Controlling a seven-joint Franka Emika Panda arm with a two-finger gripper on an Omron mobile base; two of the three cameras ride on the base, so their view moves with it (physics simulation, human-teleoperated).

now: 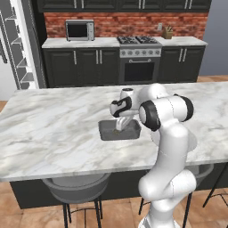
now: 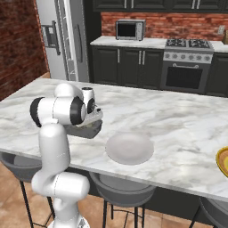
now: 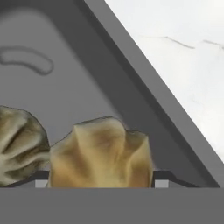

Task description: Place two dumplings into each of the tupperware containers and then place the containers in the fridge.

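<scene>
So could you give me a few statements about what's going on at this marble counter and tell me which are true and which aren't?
1. The robot's claw is down inside a shallow grey rectangular container. True.
2. Two small tan lumpy dumplings lie in that container. True.
3. The round white plate is piled with dumplings. False: it looks bare.
4. The grey container sits inside the tall light-grey fridge. False: it rests on the white marble counter.
5. A silver microwave stands on the back counter. True.
6. The claw has lifted a dumpling high above the counter. False: the claw stands low in the container, around a dumpling that sits on its floor.
</scene>
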